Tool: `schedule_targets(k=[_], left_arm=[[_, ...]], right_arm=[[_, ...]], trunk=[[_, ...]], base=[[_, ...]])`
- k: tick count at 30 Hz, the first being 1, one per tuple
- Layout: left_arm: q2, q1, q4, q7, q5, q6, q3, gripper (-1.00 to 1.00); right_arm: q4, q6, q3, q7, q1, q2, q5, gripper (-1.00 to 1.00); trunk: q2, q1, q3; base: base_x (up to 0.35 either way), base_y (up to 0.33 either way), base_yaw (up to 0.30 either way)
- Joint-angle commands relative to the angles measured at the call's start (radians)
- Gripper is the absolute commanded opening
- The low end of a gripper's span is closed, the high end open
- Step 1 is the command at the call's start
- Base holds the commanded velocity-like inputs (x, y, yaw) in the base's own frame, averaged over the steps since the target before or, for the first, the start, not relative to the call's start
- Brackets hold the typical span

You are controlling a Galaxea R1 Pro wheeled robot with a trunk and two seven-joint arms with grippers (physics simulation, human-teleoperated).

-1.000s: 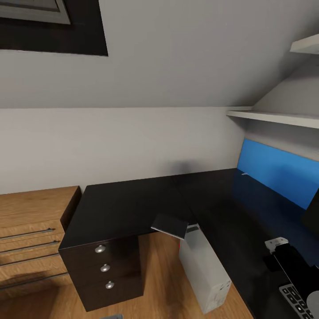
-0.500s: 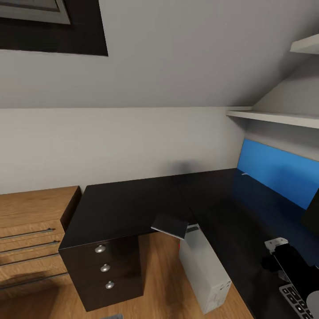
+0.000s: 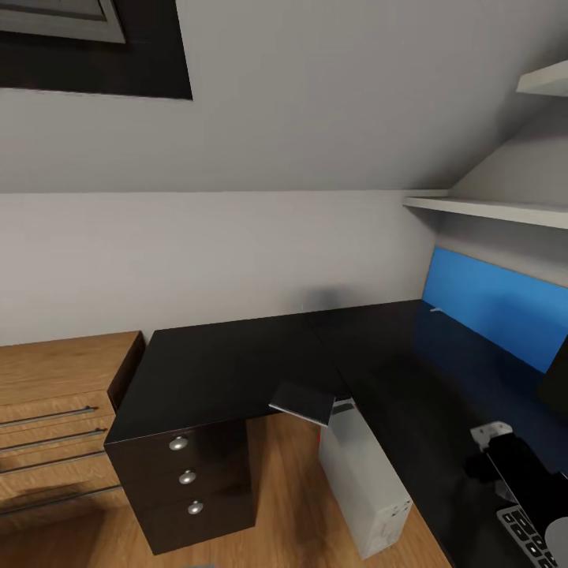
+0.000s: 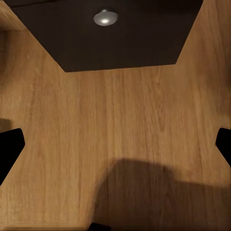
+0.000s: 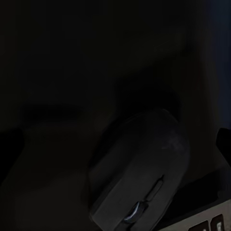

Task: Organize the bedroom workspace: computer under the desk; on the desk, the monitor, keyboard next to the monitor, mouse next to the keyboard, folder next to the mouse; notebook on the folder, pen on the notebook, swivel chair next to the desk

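While the mouse (image 5: 142,168) lies on the desk (image 3: 237,363) beside the keyboard (image 3: 525,528), unheld between the right gripper's (image 5: 120,144) open jaws, retraction is judged next.

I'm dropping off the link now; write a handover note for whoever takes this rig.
Left claw: open, over the floor by the drawers.
Right claw: open, above the mouse.
Done: mouse on the desk beside the keyboard; computer under the desk.
Notebook overhangs the desk's inner corner.
Left: folder beside mouse, notebook and pen stacked on it, chair.
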Motion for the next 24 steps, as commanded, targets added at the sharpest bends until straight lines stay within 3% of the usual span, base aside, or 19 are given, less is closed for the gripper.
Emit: schedule_targets(k=[1, 7, 12, 16, 24], left_arm=[[0.001, -0.001, 0.004, 0.008, 0.010, -0.004, -0.007, 1.00], [0.001, -0.001, 0.010, 0.008, 0.010, -0.004, -0.007, 1.00], [0.000, -0.001, 0.012, 0.008, 0.010, -0.004, -0.007, 1.00], [0.000, -0.001, 0.012, 0.007, 0.010, -0.004, -0.008, 1.00], [-0.001, -0.001, 0.012, 0.006, 0.010, -0.004, -0.008, 1.00]], right_arm=[[-0.005, 0.002, -0.003, 0.009, 0.000, 0.000, 0.010, 1.00], [-0.033, 0.001, -0.010, 0.007, -0.003, 0.001, 0.003, 1.00], [-0.062, 0.000, -0.045, 0.006, -0.017, 0.019, -0.049, 1.00], [-0.089, -0.002, -0.072, 0.005, -0.021, 0.030, -0.069, 1.00], [-0.127, -0.003, -0.085, 0.007, -0.021, 0.032, -0.074, 1.00]], trunk=[[-0.001, 0.000, -0.001], [-0.001, 0.000, -0.001], [-0.001, 0.000, -0.001], [-0.001, 0.000, -0.001], [-0.001, 0.000, -0.001]], base=[[0.000, 0.000, 0.000], [0.000, 0.000, 0.000], [0.000, 0.000, 0.000], [0.000, 0.000, 0.000], [0.000, 0.000, 0.000]])
